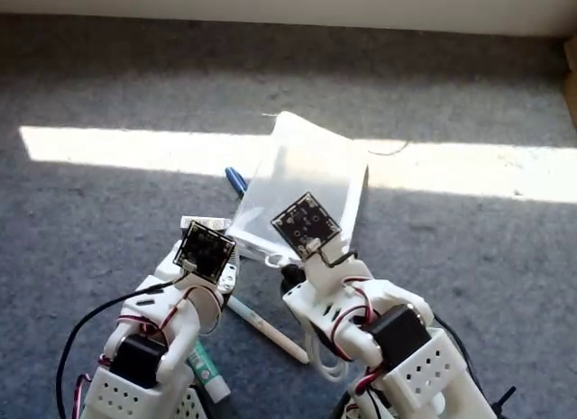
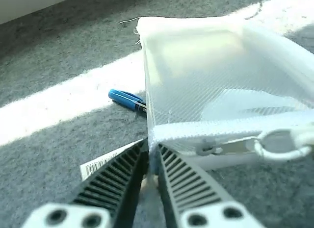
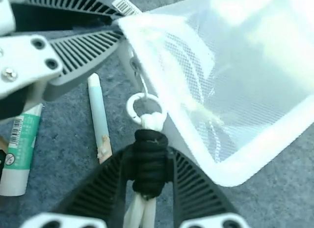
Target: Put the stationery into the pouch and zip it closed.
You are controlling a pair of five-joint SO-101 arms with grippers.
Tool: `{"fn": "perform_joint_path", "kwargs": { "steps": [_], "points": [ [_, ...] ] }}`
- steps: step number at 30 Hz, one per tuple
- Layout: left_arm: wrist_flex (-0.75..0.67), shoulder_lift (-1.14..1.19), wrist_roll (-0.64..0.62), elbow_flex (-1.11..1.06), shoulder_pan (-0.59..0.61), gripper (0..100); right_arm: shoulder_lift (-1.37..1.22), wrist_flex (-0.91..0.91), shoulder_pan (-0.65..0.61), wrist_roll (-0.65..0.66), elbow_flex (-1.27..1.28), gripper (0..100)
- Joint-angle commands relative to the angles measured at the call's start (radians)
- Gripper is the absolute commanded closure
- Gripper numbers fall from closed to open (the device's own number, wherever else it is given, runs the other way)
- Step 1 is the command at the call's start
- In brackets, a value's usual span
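On grey carpet (image 1: 90, 221), glue stick (image 1: 209, 376) lies by the left arm. Left gripper (image 2: 152, 152) fingers clamped on pouch (image 1: 311, 171) corner. White pen (image 1: 266, 327) between arms; blue pen (image 1: 236, 180) touches pouch edge. Right gripper (image 3: 148, 158) fingers clamped on zip pull cord (image 3: 146, 121)

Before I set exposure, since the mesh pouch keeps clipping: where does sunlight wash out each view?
High view: a sun band crosses the carpet, and the pouch lying across it bleaches near white. Left wrist view: the pouch's edge blends into that lit strip. Right wrist view: much of the pouch glares white; the mesh reads across the middle.
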State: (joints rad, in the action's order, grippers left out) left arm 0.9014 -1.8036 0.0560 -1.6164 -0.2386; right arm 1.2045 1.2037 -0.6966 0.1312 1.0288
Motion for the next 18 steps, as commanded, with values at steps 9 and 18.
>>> {"fn": "perform_joint_path", "kwargs": {
  "steps": [9, 18],
  "points": [
    [-0.012, -0.008, 0.005, 0.068, 0.018, 99, 0.027, 0.005, 0.197, 0.060, -0.018, 99.5],
    [-0.011, -0.008, 0.002, 0.088, 0.061, 99, 0.031, 0.005, 0.318, 0.061, -0.021, 99.5]
  ]
}}
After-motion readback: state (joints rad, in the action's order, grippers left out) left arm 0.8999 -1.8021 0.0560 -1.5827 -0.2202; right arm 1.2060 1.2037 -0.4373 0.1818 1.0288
